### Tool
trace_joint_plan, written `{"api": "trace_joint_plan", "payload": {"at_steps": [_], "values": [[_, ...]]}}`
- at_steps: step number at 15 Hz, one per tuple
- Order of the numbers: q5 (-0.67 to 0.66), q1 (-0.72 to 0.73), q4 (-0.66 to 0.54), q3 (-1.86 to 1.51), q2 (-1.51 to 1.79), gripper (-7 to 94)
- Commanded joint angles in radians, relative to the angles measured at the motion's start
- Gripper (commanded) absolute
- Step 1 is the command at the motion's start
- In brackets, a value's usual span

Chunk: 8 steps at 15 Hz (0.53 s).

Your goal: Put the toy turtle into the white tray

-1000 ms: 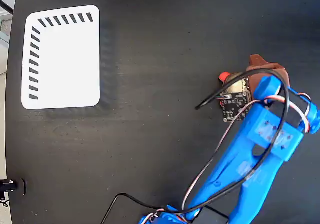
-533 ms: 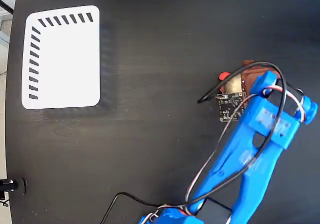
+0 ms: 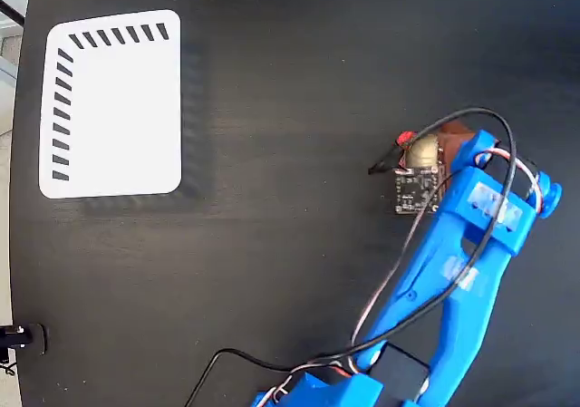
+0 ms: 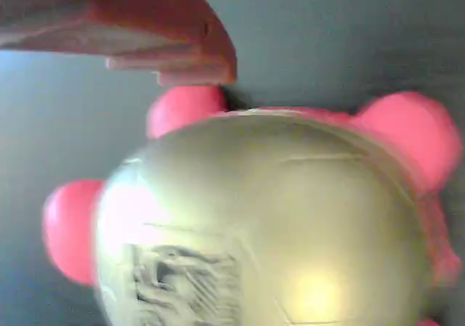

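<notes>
Close under the wrist camera, the toy turtle (image 4: 269,224) fills most of the wrist view: a domed gold-grey shell with a blurred black-and-white code sticker low on its left, and pink-red feet poking out around the rim. One orange-brown gripper finger (image 4: 138,28) reaches in from the top left, its tip just above one foot; whether it touches is unclear. The other finger is out of sight, so I cannot tell whether the gripper (image 3: 433,146) is released or clenched on the toy.

Seen from above in the fixed view, the blue arm (image 3: 453,271) rises from the bottom edge to the turtle (image 3: 417,151) at the right of the black bench (image 3: 290,81). Only a bit of shell and a red part show beside the arm's small circuit board (image 3: 415,191). Well apart, at the far left, lies the white tray (image 3: 118,108), with black stripes along its top and left edges.
</notes>
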<state>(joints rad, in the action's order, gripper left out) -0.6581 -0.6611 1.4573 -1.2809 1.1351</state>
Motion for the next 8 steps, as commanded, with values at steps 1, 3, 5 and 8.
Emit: {"api": "trace_joint_plan", "payload": {"at_steps": [1,3,5,8], "values": [[-0.006,-0.008,-0.017,-0.011,0.032,54],[-0.006,-0.009,-0.035,-0.014,0.014,59],[-0.003,-0.008,-0.066,-0.025,-0.003,59],[-0.002,-0.003,-0.110,-0.054,-0.028,59]]}}
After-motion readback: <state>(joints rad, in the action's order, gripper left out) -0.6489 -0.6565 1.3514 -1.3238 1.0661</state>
